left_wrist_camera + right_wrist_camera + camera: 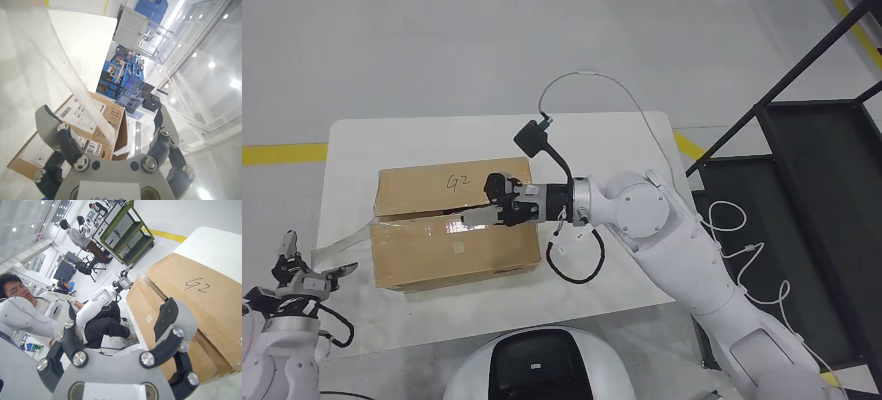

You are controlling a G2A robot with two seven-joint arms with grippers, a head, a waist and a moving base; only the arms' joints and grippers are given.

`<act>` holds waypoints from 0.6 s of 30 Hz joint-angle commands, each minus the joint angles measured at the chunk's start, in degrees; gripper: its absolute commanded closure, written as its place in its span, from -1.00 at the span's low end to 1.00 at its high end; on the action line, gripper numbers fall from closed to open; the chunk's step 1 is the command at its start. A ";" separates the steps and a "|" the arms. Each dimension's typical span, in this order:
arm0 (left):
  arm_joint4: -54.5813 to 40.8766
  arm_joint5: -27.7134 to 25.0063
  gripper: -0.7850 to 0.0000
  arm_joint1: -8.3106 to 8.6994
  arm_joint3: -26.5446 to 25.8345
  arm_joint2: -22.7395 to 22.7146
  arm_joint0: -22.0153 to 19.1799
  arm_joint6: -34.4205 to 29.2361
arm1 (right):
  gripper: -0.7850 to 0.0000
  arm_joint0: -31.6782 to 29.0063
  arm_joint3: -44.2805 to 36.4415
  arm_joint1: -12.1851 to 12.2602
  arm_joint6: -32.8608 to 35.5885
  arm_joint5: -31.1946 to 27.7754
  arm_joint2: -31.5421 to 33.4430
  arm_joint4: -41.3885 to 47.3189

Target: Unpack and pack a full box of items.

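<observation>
Left of the white table (pixel 622 140), the left gripper (pixel 314 258) has its fingers spread wide, a translucent strip of tape (pixel 83 91) passing between them. The brown cardboard box (pixel 457 250) lies flat on the table. Over its top seam the right gripper (pixel 485 204) has its fingers parted.

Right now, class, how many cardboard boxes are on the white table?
1: the cardboard box lies on the white table, the right gripper over its top seam. Its contents are hidden.
</observation>
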 commanded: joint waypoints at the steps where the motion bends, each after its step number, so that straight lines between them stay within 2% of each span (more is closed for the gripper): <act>1: -0.58 0.50 -1.00 0.10 1.58 -0.11 -1.66 0.38 | -1.00 0.19 -0.09 -0.03 -0.07 0.26 -0.17 -0.07; 10: 2.74 1.06 -0.96 0.67 5.71 0.87 -5.61 -0.03 | -1.00 0.07 -1.01 0.29 0.76 1.72 0.66 -0.43; 11: 3.15 0.92 -0.71 0.69 6.01 0.98 -5.83 0.47 | -1.00 0.02 -1.11 0.33 0.79 1.85 0.77 -0.49; 12: 3.47 0.89 -0.58 0.70 6.23 1.19 -6.01 0.68 | -1.00 -0.02 -1.21 0.36 0.83 1.92 0.83 -0.48; 13: 3.44 0.85 -0.15 0.71 6.38 1.30 -6.16 0.69 | -1.00 -0.05 -1.22 0.39 0.89 2.04 0.88 -0.46; 14: 3.38 0.77 0.03 0.73 6.60 1.28 -6.20 0.74 | -1.00 0.00 -1.23 0.41 0.95 2.09 0.92 -0.52; 15: 3.35 0.68 0.04 0.75 6.74 1.23 -6.20 0.69 | -1.00 0.04 -1.17 0.43 0.98 2.15 0.91 -0.53; 17: 3.49 0.54 0.24 0.81 7.00 0.86 -6.00 0.71 | -1.00 0.25 -1.04 0.41 1.03 2.26 0.75 -0.46; 18: 3.44 0.40 0.26 0.84 7.08 0.58 -5.89 0.72 | -1.00 0.38 -0.91 0.38 1.01 2.26 0.63 -0.33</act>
